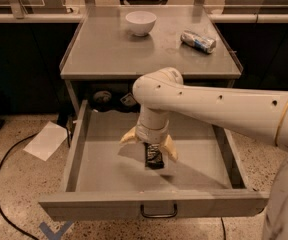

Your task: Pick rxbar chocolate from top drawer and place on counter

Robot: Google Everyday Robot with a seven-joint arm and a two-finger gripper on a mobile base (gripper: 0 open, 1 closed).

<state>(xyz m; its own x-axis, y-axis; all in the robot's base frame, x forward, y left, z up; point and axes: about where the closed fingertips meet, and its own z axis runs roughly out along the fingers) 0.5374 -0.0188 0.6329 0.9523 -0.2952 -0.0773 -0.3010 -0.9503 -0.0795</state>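
A lab-like workroom: metal counter (109, 49), dark cabinets (24, 64), speckled floor (14, 194), gripper (150, 145) in top drawer (109, 205).

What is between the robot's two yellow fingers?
In the camera view, the rxbar chocolate lies between them on the top drawer's floor; the gripper hangs open over it.

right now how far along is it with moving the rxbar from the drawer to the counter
Done: the top drawer stands open and the gripper is down inside it. In hand: its open fingers straddle the rxbar chocolate, not closed on it. Left: grasp, lift and set it on the counter.
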